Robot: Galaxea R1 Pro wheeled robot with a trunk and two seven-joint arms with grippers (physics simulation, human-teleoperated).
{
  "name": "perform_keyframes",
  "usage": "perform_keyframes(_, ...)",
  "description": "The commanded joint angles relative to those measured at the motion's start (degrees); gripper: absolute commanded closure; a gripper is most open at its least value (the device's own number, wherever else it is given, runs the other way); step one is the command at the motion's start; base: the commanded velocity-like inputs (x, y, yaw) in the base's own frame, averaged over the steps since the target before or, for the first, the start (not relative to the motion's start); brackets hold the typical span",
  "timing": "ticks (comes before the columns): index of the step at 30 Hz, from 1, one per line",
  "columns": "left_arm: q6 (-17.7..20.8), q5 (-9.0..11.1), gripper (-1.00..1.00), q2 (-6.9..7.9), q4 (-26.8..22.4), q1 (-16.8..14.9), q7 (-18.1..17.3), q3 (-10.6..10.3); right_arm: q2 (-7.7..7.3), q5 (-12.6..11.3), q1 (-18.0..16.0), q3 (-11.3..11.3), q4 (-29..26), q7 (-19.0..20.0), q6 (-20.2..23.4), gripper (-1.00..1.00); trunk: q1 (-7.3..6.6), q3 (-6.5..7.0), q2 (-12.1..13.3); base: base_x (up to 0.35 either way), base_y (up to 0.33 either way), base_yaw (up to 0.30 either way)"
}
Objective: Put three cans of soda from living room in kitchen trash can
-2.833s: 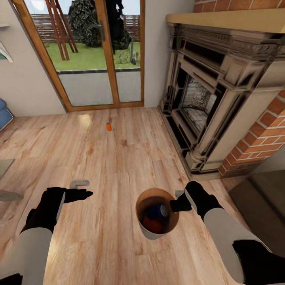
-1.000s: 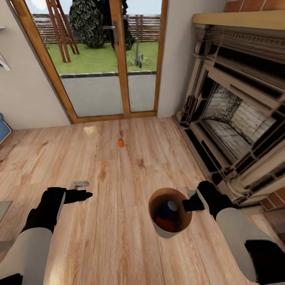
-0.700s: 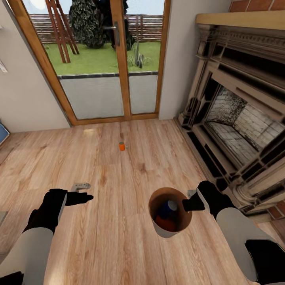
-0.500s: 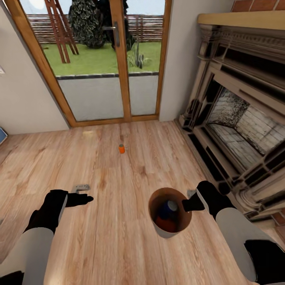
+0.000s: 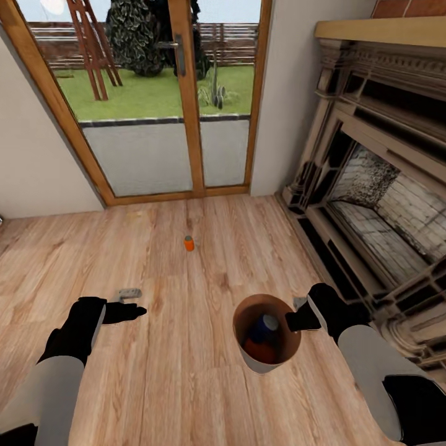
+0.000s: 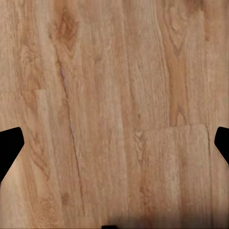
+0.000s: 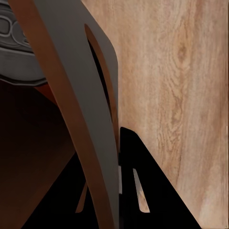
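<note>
The right end effector (image 5: 296, 320) is clamped on the tash can (image 5: 266, 365); the left end effector (image 5: 131, 311), apart and empty, is nearer the upright can of soda (image 5: 189, 243) ahead toward the glass doors (image 5: 167, 93).

Both arms: pale grey forearm shells, matte black wrists; left gripper (image 5: 131, 311) and right gripper (image 5: 290, 322) black too.

A pale wood floor (image 5: 186, 384) carries one upright soda can (image 5: 189, 243), near the glass doors (image 5: 167, 99).
</note>
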Motion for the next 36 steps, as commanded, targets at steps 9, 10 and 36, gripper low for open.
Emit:
perform_keyframes(9,0.0,0.0,-1.0,0.0,0.2,0.0,0.1,0.0,0.1,-2.0,0.0,-0.1,0.0,0.4,0.3,1.0,0.0,0.01,0.0,0.328,0.0,0.0)
perform_keyframes(10,0.0,0.0,-1.0,0.0,0.2,0.0,0.1,0.0,0.11,-2.0,0.0,-0.1,0.0,0.4,0.3,1.0,0.0,0.01,0.0,0.329,0.0,0.0)
perform_keyframes(36,0.0,-0.1,-1.0,-0.09,0.3,0.0,0.3,-0.1,0.28,-1.9,0.1,0.0,-0.1,0.4,0.3,1.0,0.0,0.01,0.0,0.329,0.0,0.0)
